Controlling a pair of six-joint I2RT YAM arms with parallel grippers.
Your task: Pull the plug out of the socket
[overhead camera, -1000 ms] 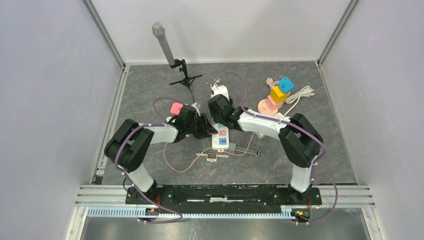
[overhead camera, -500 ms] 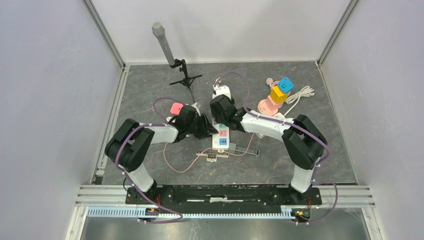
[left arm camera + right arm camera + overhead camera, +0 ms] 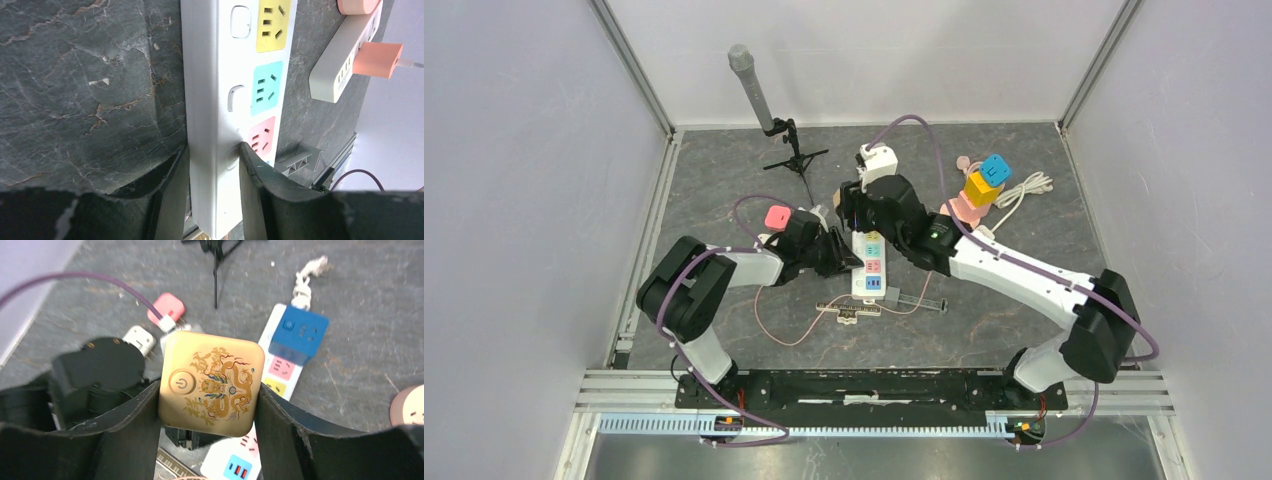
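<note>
- Plug (image 3: 211, 382) — gold square block w/ rounded corners and a button on its face — is pinched in my right gripper (image 3: 209, 392), one finger flat on each side wall.
- It sits over the far end of the power strip (image 3: 212, 100), which lies on the table (image 3: 75, 75) mid-scene. It looks clear of the sockets, but the prongs are hidden under the body, so I can't confirm.
- Handling, my guess: hard plastic shell, light, rigid, won't crush. The sides look glossy and could slip if twisted, so pull straight up, no rocking.
- Best hold = the two flat opposite sides, low near the base, not the printed face or button.
- My left gripper (image 3: 210, 167) is clamped on the strip's left edge by the pink socket, one finger on the top face, the other at the underside.
- The strip is prob. light too — w/o that clamp it'd likely lift w/ the plug.
</note>
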